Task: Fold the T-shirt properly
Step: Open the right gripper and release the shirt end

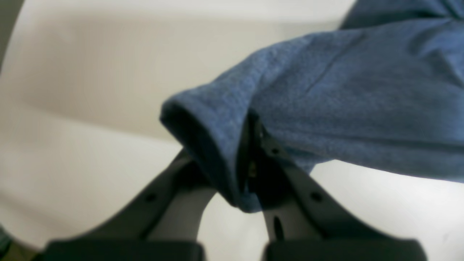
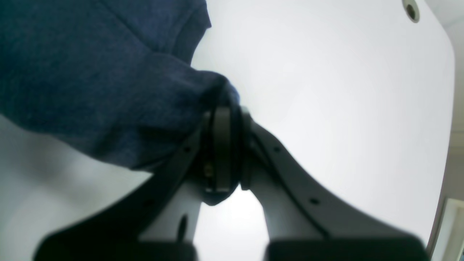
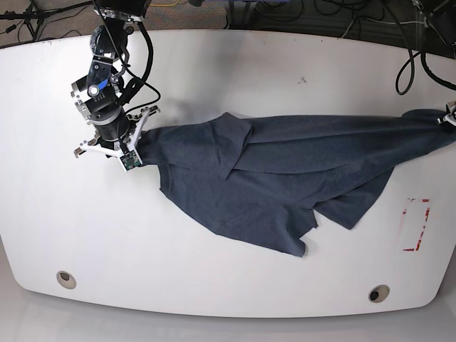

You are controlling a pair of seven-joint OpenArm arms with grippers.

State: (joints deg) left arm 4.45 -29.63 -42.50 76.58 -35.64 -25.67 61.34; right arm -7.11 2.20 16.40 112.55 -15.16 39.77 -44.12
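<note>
1. Right gripper [image 3: 135, 142], on the left side of the base view, is clamped on one end of the T-shirt [image 3: 271, 178]; in the right wrist view the jaws of this gripper [image 2: 226, 119] are pressed together on a bunched fold of the cloth [image 2: 108, 83].
2. T-shirt lies stretched across the white table [image 3: 214, 64] from the right gripper to the far right edge, partly raised at both ends, with a loose flap sagging toward the front edge.
3. Red rectangular marking [image 3: 415, 224] sits on the table near the front right, just beside the shirt's lower edge.
4. Left gripper [image 3: 447, 120], at the right edge of the base view, is closed on the shirt's other end; in the left wrist view its jaws [image 1: 250, 145] pinch a hemmed edge [image 1: 326, 90].
</note>
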